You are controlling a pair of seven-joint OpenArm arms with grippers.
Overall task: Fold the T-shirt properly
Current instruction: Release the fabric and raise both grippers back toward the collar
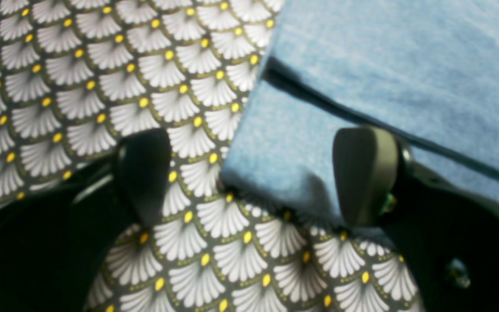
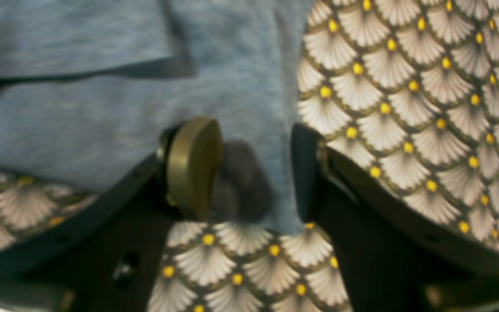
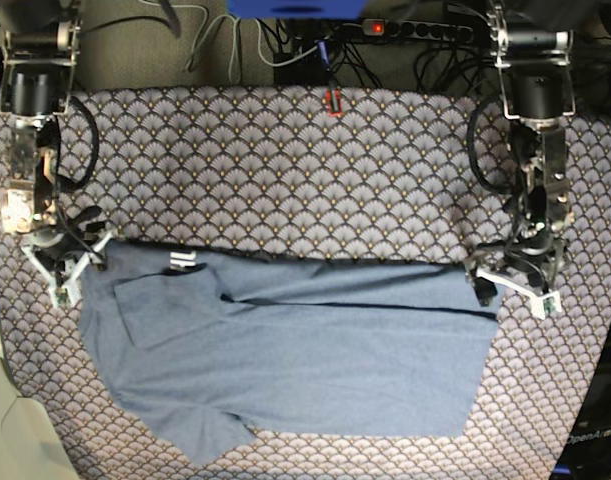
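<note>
The slate-blue T-shirt (image 3: 305, 350) lies flat on the patterned table, folded over on itself, with a sleeve at the front left. A small white mark (image 3: 182, 260) shows at its far edge. My left gripper (image 1: 254, 177) is open and straddles the shirt's far right corner (image 1: 275, 164); one finger (image 1: 364, 173) is over the cloth, the other over the table cover. It shows in the base view (image 3: 513, 283). My right gripper (image 2: 249, 173) is open around the shirt's far left corner (image 2: 249, 130), and shows in the base view (image 3: 73, 268).
The table cover (image 3: 305, 170) has a white fan pattern with yellow dots. Cables and a power strip (image 3: 415, 28) run along the back edge. A small red item (image 3: 332, 100) lies at the back middle. A pale surface (image 3: 10, 420) borders the front left.
</note>
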